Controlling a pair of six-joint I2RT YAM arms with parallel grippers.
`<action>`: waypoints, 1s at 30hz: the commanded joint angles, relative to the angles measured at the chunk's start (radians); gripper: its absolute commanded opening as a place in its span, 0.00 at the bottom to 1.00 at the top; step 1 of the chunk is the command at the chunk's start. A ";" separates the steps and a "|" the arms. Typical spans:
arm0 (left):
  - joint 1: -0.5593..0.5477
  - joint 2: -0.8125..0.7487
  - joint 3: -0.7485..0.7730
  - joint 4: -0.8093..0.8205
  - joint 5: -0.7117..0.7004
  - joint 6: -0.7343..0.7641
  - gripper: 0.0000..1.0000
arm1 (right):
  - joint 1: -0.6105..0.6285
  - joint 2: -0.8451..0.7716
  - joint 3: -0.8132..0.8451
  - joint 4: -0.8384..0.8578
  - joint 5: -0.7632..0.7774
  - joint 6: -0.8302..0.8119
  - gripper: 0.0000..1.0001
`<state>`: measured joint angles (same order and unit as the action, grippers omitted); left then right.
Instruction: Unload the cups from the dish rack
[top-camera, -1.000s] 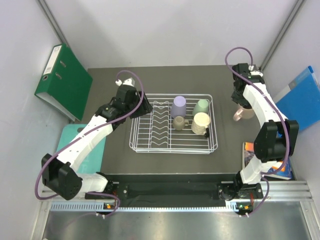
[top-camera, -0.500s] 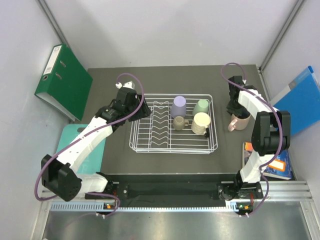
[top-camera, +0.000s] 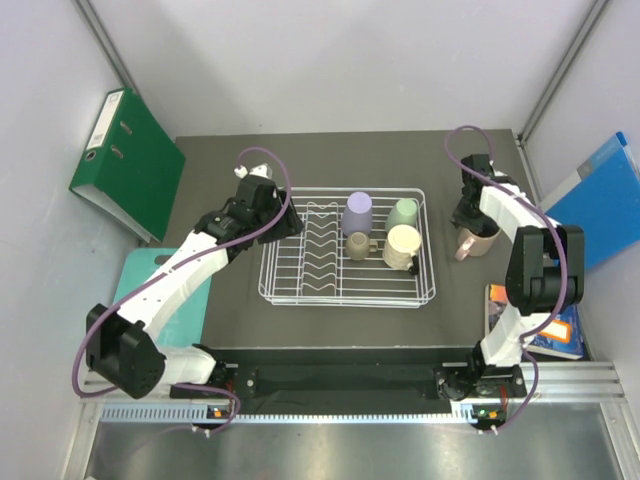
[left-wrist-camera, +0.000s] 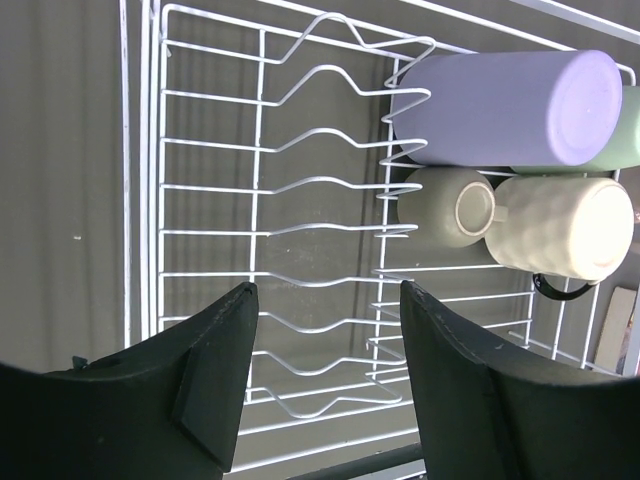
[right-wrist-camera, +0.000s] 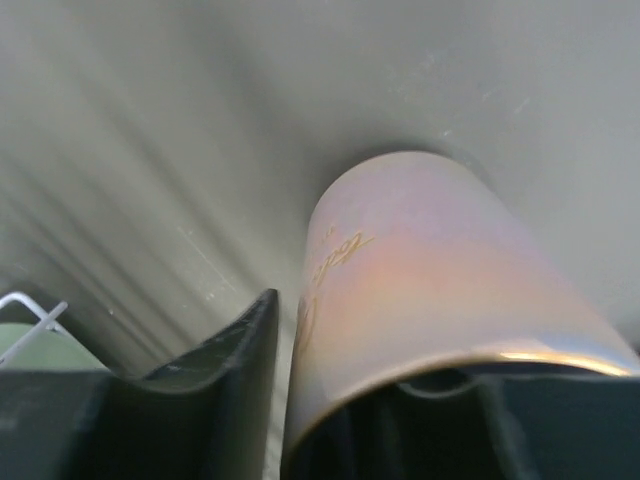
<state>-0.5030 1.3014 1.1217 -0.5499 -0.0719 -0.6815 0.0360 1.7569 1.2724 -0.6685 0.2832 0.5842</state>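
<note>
The white wire dish rack (top-camera: 300, 292) sits mid-table and fills the left wrist view (left-wrist-camera: 200, 150). It holds a lavender tumbler (top-camera: 357, 213) (left-wrist-camera: 500, 105), a mint-green cup (top-camera: 403, 212) (left-wrist-camera: 625, 140), a cream mug (top-camera: 402, 245) (left-wrist-camera: 560, 225) and a small olive-tan mug (top-camera: 359, 245) (left-wrist-camera: 440, 200). My left gripper (top-camera: 287, 217) (left-wrist-camera: 325, 288) is open and empty above the rack's zigzag slots. My right gripper (top-camera: 466, 218) is right of the rack, opening around the rim wall of a pink cup (top-camera: 472, 241) (right-wrist-camera: 430, 270), one finger outside and one inside. The cup's base rests on the table.
A green binder (top-camera: 125, 160) leans at the back left. A blue folder (top-camera: 605, 195) stands at the right wall. A teal board (top-camera: 165, 300) lies at the left edge. A book (top-camera: 545, 325) lies at the front right under the right arm.
My right gripper has carried the pink cup down and toward the front left, onto the table beside the rack. My left gripper has barely moved, over the rack.
</note>
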 joint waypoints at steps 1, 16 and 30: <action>0.001 0.004 0.000 0.022 0.009 0.005 0.64 | -0.008 -0.071 -0.018 0.056 -0.047 -0.010 0.34; 0.000 0.007 -0.003 0.024 -0.002 0.016 0.72 | -0.004 -0.209 0.056 0.017 -0.053 -0.017 0.47; -0.009 0.035 0.007 0.134 -0.019 0.077 0.99 | 0.267 -0.605 -0.083 0.400 -0.260 -0.208 0.78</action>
<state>-0.5102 1.3403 1.1244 -0.5396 -0.1089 -0.6132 0.2070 1.2232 1.2213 -0.4355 0.1173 0.4793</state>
